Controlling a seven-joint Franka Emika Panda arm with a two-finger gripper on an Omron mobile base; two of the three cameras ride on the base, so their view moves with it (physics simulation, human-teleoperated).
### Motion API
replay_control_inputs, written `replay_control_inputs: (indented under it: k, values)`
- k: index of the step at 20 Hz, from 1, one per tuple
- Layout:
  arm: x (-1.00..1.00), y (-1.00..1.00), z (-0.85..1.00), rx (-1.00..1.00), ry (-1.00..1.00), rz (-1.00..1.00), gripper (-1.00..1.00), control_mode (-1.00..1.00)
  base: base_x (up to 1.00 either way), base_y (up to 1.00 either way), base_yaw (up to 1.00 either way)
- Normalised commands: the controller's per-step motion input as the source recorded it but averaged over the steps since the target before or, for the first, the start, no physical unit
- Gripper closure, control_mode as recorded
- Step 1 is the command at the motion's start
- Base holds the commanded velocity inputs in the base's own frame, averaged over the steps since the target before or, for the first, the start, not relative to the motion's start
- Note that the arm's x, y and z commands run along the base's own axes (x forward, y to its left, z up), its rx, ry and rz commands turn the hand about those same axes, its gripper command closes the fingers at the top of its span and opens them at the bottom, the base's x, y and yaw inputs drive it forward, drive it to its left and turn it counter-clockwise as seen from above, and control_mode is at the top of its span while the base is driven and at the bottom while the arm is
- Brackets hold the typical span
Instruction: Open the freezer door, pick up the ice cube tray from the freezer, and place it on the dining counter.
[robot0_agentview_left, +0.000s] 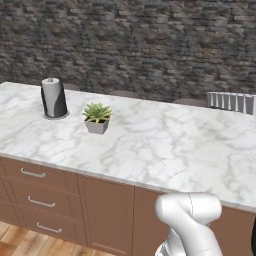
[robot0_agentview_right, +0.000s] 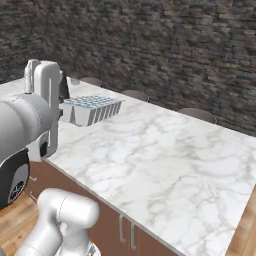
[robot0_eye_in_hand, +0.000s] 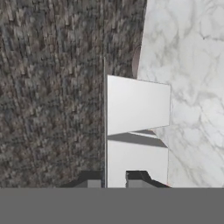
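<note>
Jaws (robot0_eye_in_hand: 114, 177) clamped on ice cube tray (robot0_agentview_right: 92, 108) end, tray sticking out fwd, above dining counter (robot0_agentview_right: 165, 160).

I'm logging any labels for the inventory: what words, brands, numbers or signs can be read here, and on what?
None: no readable text on the ice cube tray, the dining counter, the paper towel roll or the plant pot.

Pale blue-white ice cube tray (robot0_agentview_right: 91, 109), roughly level, above the marbled dining counter (robot0_agentview_right: 165, 165).
</note>
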Motion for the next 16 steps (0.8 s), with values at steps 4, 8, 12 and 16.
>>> replay_control_inputs:
  k: [4,8,12,16]
  values:
    - [0.40,-0.57,-0.31,0.00,0.01,0.16,1.00,-1.00,0.00,0.00,0.00]
    - [0.43,-0.81,-0.48,0.00,0.02,0.27,1.00,-1.00,0.00,0.00,0.00]
    - [0.69,-0.59,-0.44,0.00,0.08,0.24,1.00,-1.00,0.00,0.00,0.00]
    - [0.79,-0.41,-0.36,0.00,0.15,0.18,1.00,-1.00,0.00,0.00,0.00]
